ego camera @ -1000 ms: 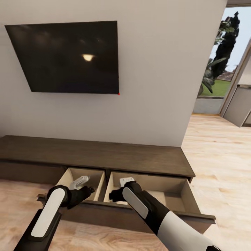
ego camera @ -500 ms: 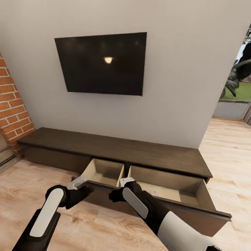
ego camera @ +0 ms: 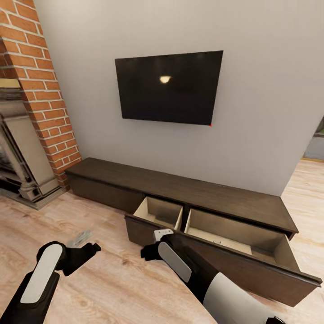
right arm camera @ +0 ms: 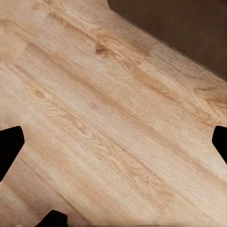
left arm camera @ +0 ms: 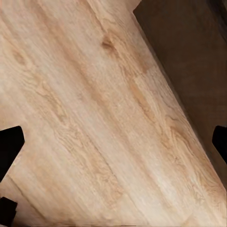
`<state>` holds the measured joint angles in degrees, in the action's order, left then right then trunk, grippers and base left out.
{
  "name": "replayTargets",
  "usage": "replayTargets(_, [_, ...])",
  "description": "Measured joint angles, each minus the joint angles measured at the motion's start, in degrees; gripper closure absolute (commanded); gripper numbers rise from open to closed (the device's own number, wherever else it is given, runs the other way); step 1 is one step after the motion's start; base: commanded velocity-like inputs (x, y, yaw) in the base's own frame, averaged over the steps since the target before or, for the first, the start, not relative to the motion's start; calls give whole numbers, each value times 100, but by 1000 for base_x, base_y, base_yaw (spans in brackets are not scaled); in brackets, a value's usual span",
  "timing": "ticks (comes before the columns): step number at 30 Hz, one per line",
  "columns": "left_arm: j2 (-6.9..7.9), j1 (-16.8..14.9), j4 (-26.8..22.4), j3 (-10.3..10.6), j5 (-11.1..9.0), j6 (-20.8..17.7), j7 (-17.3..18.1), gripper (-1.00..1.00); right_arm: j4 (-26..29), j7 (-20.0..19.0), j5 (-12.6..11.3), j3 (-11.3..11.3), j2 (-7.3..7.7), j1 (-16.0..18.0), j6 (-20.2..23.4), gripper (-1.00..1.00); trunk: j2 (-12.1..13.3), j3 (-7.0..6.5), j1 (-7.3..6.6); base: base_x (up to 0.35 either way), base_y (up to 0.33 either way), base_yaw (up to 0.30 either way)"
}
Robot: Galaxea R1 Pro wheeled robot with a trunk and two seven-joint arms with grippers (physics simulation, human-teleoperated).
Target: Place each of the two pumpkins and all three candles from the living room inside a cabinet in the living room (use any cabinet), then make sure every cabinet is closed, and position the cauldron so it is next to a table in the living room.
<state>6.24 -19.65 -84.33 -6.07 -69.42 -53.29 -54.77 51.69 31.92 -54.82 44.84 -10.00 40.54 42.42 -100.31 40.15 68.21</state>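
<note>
Facing the cabinet (ego camera: 189,191), two drawers open and seemingly empty; both grippers spread, holding nothing; next: fetching pumpkins or candles

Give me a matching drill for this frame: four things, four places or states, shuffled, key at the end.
1. cabinet
2. TV
3. brick fireplace
4. left hand

A. mounted on the grey wall
B. over bare wood floor, holding nothing
C. two drawers pulled open
D. at the far left of the head view

Pairs: 1-C, 2-A, 3-D, 4-B
</note>
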Motion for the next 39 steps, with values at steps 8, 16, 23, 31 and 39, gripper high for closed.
replayTargets(8, [334,4,1030,-20,54,30,22,-100,-9,2,6,38,0,-35,-27,-100,321,-144,-177,-205,19,107])
replayTargets(16, [397,57,1864,49,288,211,397,-100,-121,1,69,1007,0,-345,-647,-100,483,-216,-267,-17,1,4])
replayTargets(23, [365,76,2358,166,978,976,1454,-100,-145,6,58,1344,0,-864,-1549,-100,483,-216,-267,0,0,0])
replayTargets(31, [398,70,3468,218,2150,1992,3473,-100,-414,6,47,1701,0,-1163,-2584,-100,482,-216,-270,99,69,20])
replayTargets(39, [413,107,3556,195,2290,2122,3802,-100,-528,43,18,2173,0,-1213,-2839,-100,482,-205,-270,282,176,223])
